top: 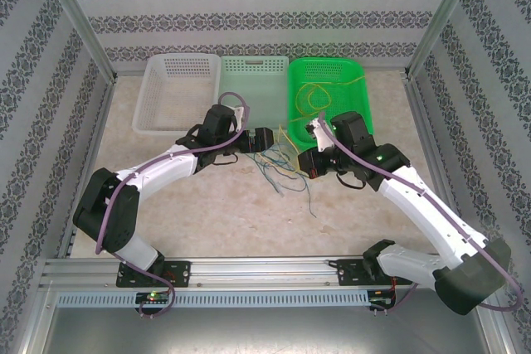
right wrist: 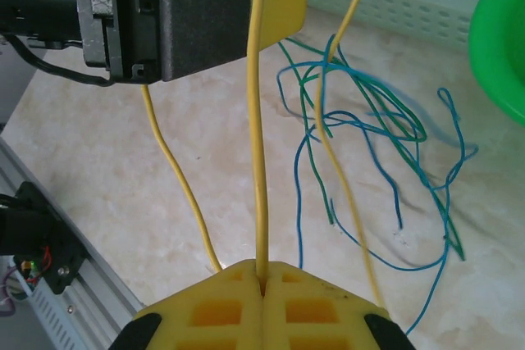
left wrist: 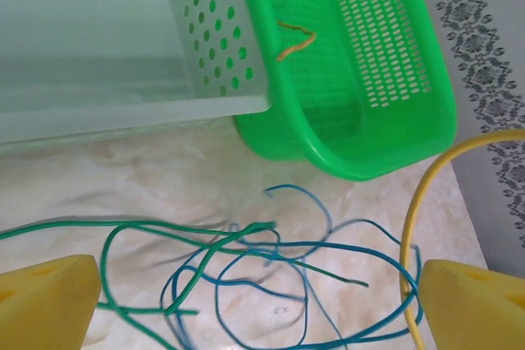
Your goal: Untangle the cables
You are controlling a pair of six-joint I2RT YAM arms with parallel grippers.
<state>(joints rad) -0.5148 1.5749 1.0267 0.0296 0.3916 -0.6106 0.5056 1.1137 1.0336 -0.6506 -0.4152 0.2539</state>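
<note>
A tangle of blue and dark green cables (left wrist: 246, 264) lies on the marble table between the two grippers (top: 284, 167). My left gripper (left wrist: 258, 309) hovers over the tangle, open, with nothing between its yellow fingers (left wrist: 49, 301). A yellow cable (left wrist: 413, 227) runs up past its right finger. My right gripper (right wrist: 262, 283) is shut on a yellow cable (right wrist: 257, 120), which rises straight from the pinched pads. Two more yellow strands (right wrist: 176, 178) hang beside it. The blue and green cables (right wrist: 369, 129) sprawl beyond it on the table.
Three baskets stand at the back: white (top: 174, 93), pale green (top: 253, 89) and bright green (top: 328, 64), the last holding yellow cable loops (top: 319, 95). The bright green basket's corner (left wrist: 369, 120) sits just past the tangle. The left gripper's black body (right wrist: 205, 14) looms close ahead of the right gripper.
</note>
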